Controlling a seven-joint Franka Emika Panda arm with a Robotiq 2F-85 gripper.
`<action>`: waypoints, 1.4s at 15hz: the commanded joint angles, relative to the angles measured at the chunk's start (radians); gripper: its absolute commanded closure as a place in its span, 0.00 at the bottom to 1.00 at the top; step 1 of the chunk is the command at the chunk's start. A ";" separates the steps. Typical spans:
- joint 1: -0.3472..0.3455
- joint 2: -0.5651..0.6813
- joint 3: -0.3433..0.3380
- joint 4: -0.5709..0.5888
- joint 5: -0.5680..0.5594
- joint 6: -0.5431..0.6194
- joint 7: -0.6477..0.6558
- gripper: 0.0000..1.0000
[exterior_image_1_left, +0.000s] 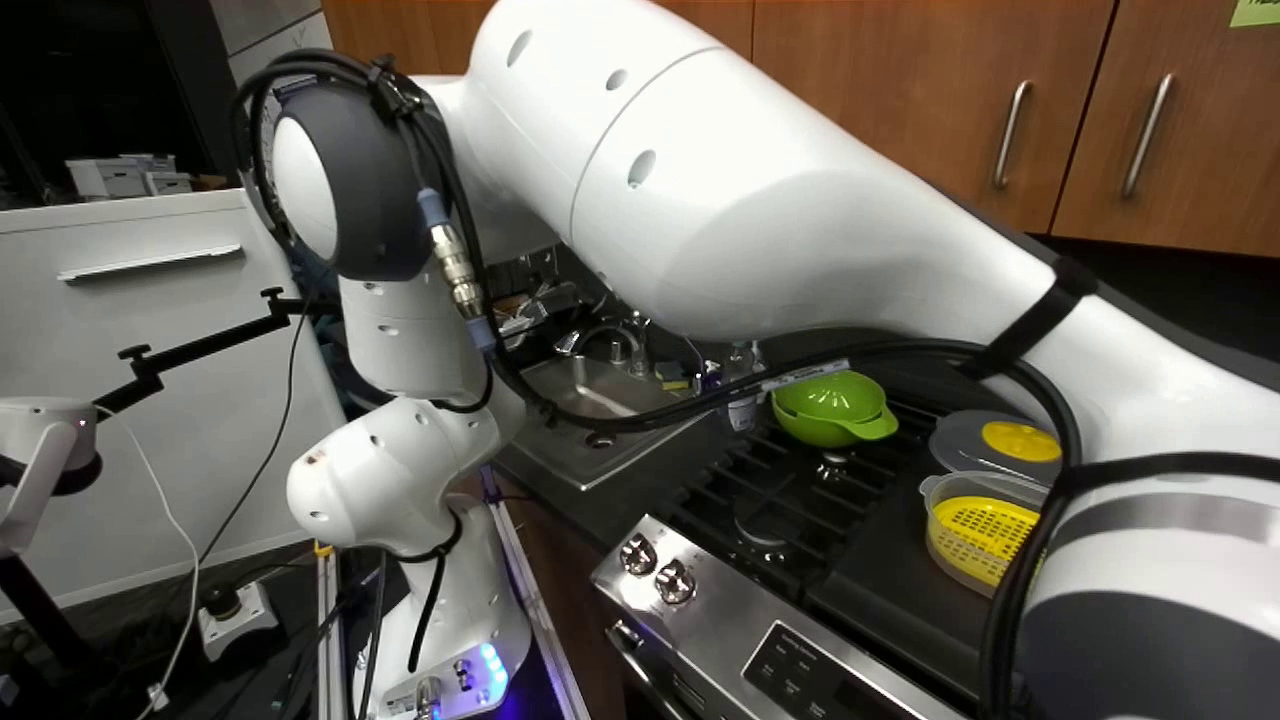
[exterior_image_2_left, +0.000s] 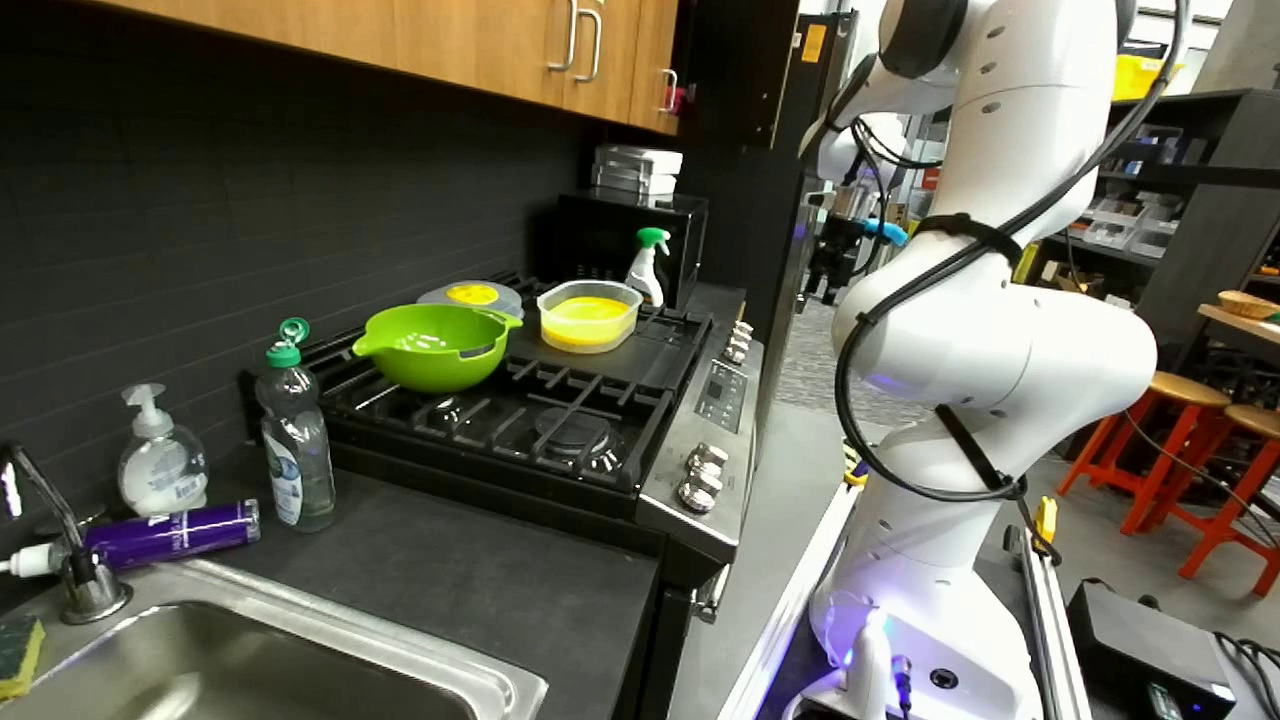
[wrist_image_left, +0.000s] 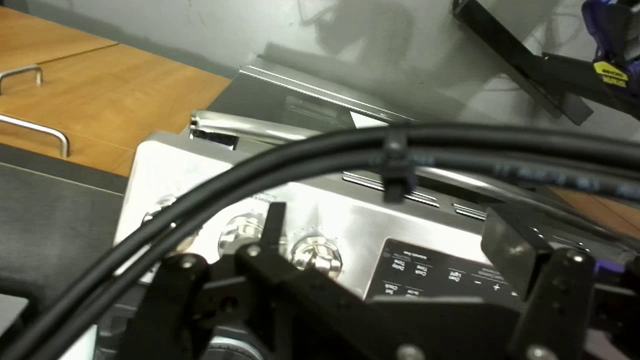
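In the wrist view my gripper (wrist_image_left: 395, 240) stands wide open, its two dark fingers far apart and nothing held. Beyond the gap lies the steel front of the stove, with a black control panel (wrist_image_left: 425, 272) and a shiny knob (wrist_image_left: 316, 256) showing between the fingers. On the stove top a green bowl with a spout (exterior_image_2_left: 435, 345) sits on the grates. Beside it are a clear oval container (exterior_image_2_left: 588, 335) with a yellow strainer (exterior_image_1_left: 985, 530) inside and a grey lid with a yellow centre (exterior_image_1_left: 995, 440). An exterior view leaves the gripper outside its frame.
Black cables (wrist_image_left: 400, 145) arc across the wrist view. A spray bottle (exterior_image_2_left: 645, 270) stands by the microwave (exterior_image_2_left: 690, 235). Dish soap (exterior_image_2_left: 297, 440), a hand-soap pump (exterior_image_2_left: 160, 465) and a purple bottle (exterior_image_2_left: 175, 535) lie near the sink (exterior_image_2_left: 480, 675). Wooden cupboards (exterior_image_1_left: 930, 100) overhang the counter.
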 joint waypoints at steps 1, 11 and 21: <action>0.057 -0.103 -0.012 -0.136 0.043 -0.015 -0.089 0.00; 0.178 -0.116 -0.076 -0.273 0.258 0.003 -0.264 0.00; 0.222 -0.088 -0.124 -0.304 0.353 0.110 -0.087 0.00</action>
